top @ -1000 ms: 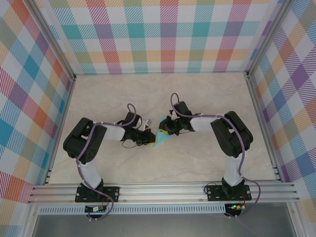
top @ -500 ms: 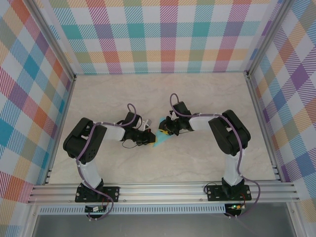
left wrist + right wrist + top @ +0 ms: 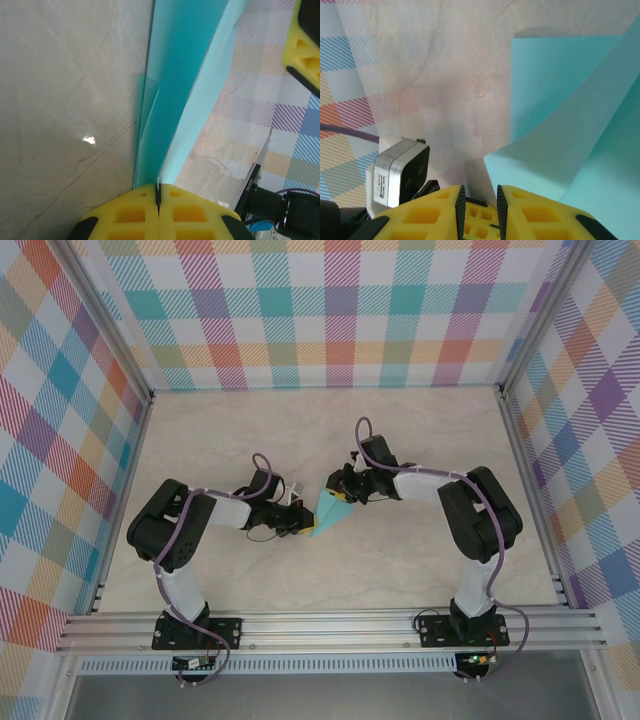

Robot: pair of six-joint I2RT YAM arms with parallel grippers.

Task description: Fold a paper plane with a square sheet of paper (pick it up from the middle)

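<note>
While your left gripper (image 3: pixel 158 194) is pressed together on the near end of the paper plane (image 3: pixel 175 90), the plane's long axis runs straight away across the table (image 3: pixel 65 100) towards the right gripper (image 3: pixel 478 200), whose jaws stand slightly apart beside a raised flap.

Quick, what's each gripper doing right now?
Left gripper: shut on the paper plane.
Right gripper: open a little, jaws parted at the paper plane's edge, not clamping it.
</note>
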